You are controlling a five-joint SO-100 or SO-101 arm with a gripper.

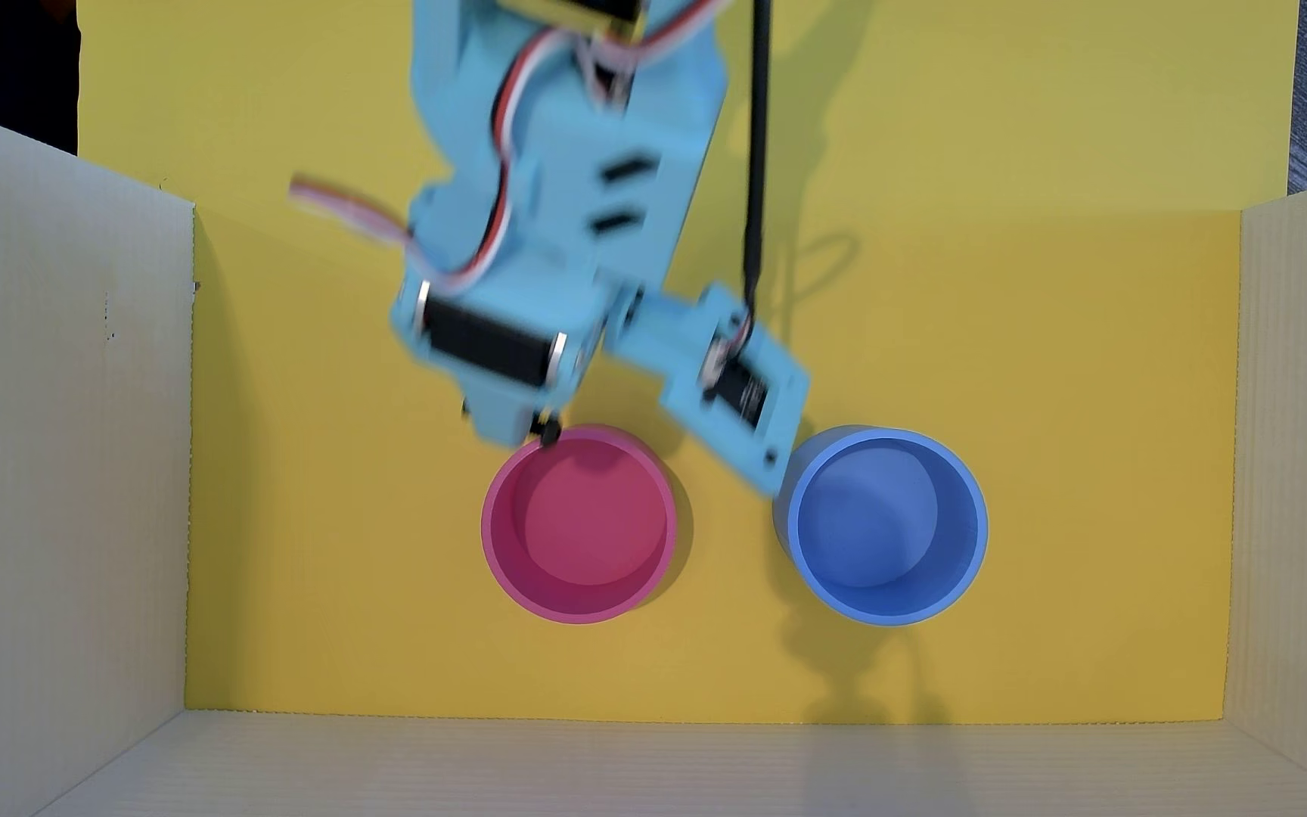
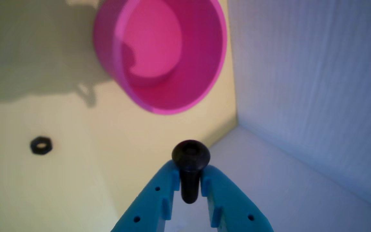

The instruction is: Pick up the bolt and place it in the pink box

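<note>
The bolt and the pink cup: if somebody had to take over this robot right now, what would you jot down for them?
Gripper: shut on the bolt, head sticking out past the fingertips.
Pink box: upright on the yellow floor, empty; the blue container beside it is also empty.
In the overhead view the bolt hangs at the pink box's rim, not yet over the middle.
A nut lies loose on the floor; leave it.
Done: pickup. Left: move over the opening, release.
</note>
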